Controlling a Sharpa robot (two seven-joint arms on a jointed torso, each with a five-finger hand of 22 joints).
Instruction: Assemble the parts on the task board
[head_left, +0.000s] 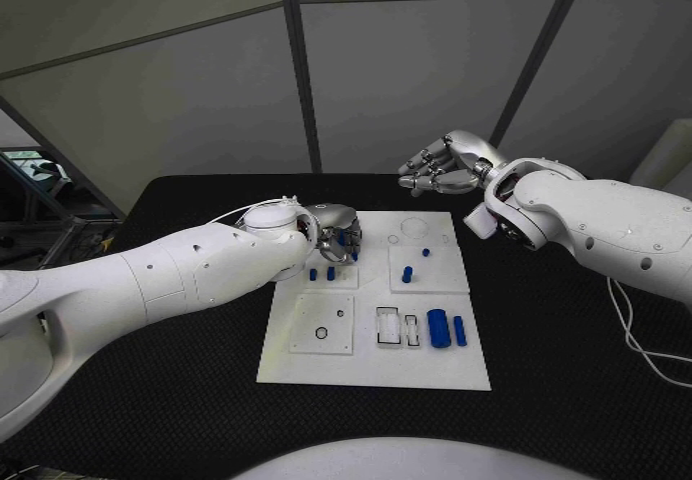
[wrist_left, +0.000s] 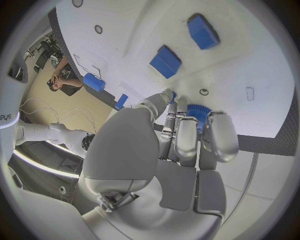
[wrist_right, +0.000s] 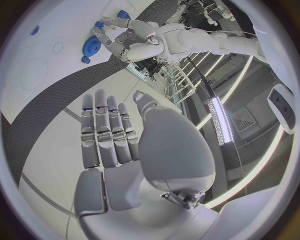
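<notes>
The white task board (head_left: 433, 370) lies mid-table. My left hand (head_left: 335, 235) hangs over its far left corner, fingers curled round a blue gear (wrist_left: 197, 111), which also shows as the gear (wrist_right: 94, 46) from the right wrist, just above the board. Two blue blocks (wrist_left: 165, 61) lie on the board beyond the fingertips. Small blue pegs (head_left: 322, 272) stand near the hand, with two more pegs (head_left: 408, 273) to their right. A thick blue cylinder (head_left: 437, 328) and a thinner one (head_left: 459, 331) lie at the near right. My right hand (head_left: 450, 165) is raised beyond the board's far edge, its fingers (wrist_right: 106, 130) stretched out and holding nothing.
The black table (head_left: 577, 340) surrounds the board. Two clear frames (head_left: 389, 325) sit beside the cylinders, and a small ring (head_left: 323, 331) lies on the near left plate. A cable (head_left: 642, 345) runs along the table's right side.
</notes>
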